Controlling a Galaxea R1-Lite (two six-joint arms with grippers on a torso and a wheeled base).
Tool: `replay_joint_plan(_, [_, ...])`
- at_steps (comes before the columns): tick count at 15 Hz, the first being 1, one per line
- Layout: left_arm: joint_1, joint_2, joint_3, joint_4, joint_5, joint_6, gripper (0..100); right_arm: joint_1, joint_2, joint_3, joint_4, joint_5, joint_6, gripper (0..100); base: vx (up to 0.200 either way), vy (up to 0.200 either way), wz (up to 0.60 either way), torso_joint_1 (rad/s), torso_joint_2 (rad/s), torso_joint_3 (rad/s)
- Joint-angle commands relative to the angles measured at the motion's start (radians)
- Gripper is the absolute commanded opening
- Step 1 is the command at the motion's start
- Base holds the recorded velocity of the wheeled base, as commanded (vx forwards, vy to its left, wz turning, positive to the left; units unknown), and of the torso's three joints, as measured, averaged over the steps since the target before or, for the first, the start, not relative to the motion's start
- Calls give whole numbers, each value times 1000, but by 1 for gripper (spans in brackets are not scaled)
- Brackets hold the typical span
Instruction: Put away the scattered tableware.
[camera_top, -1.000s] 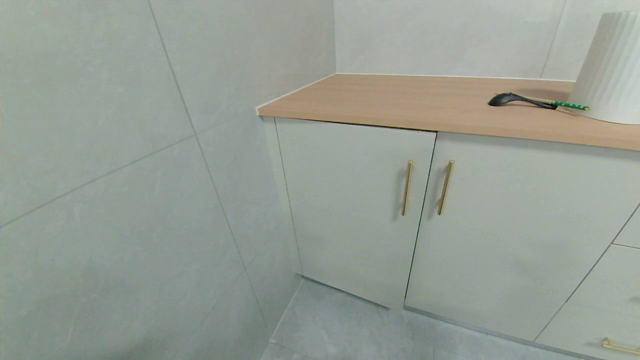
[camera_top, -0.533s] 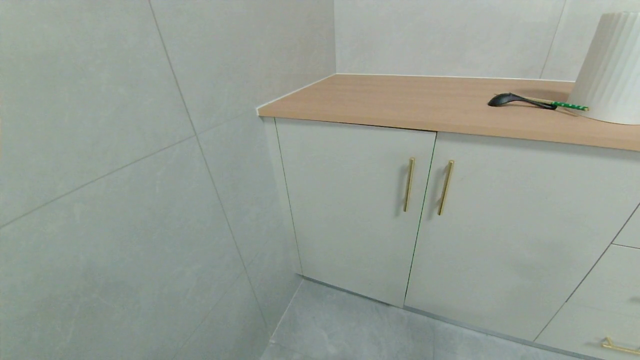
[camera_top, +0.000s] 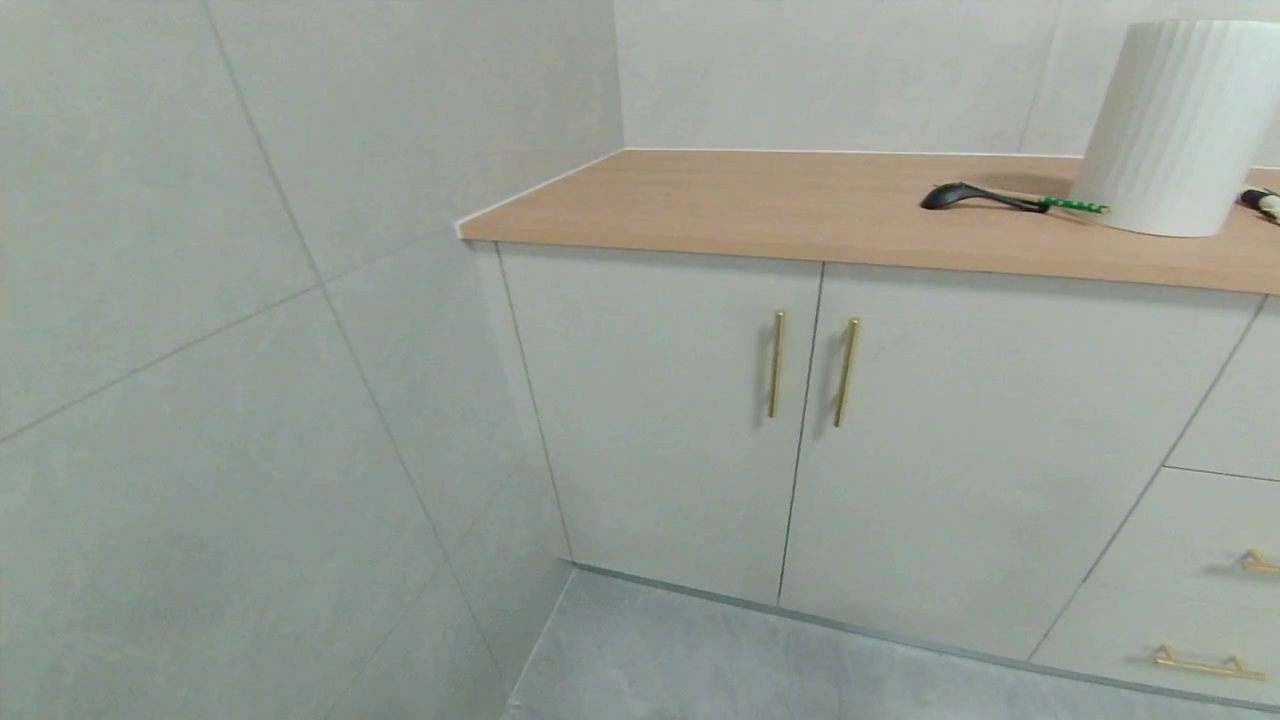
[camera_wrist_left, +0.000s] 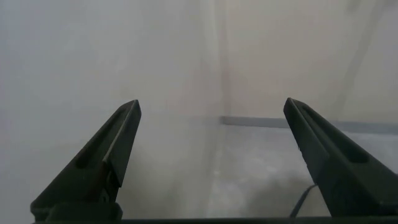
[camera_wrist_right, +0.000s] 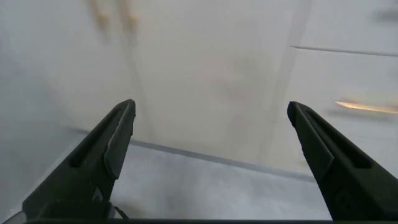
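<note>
A black spoon (camera_top: 962, 195) with a green patterned handle lies on the wooden countertop (camera_top: 780, 205), its handle end against a white ribbed container (camera_top: 1175, 125). Another dark utensil tip (camera_top: 1262, 201) peeks out at the head view's right edge, behind the container. My left gripper (camera_wrist_left: 211, 107) is open, low down, facing a grey wall and the floor. My right gripper (camera_wrist_right: 211, 109) is open too, low in front of the white cabinet fronts, with nothing between its fingers.
Two white cabinet doors with gold handles (camera_top: 776, 363) (camera_top: 847, 371) stand shut under the counter. Drawers with gold handles (camera_top: 1208, 664) are at the right. A tiled wall (camera_top: 250, 330) closes the left side; grey floor (camera_top: 700, 660) lies below.
The head view has swung to the right, so the counter and cabinet sit further left in the picture. The left cabinet door, slightly ajar a second ago, is now shut.
</note>
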Motion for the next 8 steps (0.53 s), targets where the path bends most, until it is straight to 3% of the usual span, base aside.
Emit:
replay_joint_plan(1, [1,2,0,-1,1,-2,100,0,0,0,0,0,-2,100,0,0,0,0,0,0])
replay_joint_plan(3, [1,2,0,-1,5,-11,100,0,0,0,0,0,-2,100,0,0,0,0,0,0])
replay_joint_plan(6, [1,2,0,0,7,-36,100,0,0,0,0,0,1,100,0,0,-600,-2,-1,2])
replay_joint_plan(8, [1,2,0,2,17,-42,100,0,0,0,0,0,-1,100,0,0,0,0,0,0])
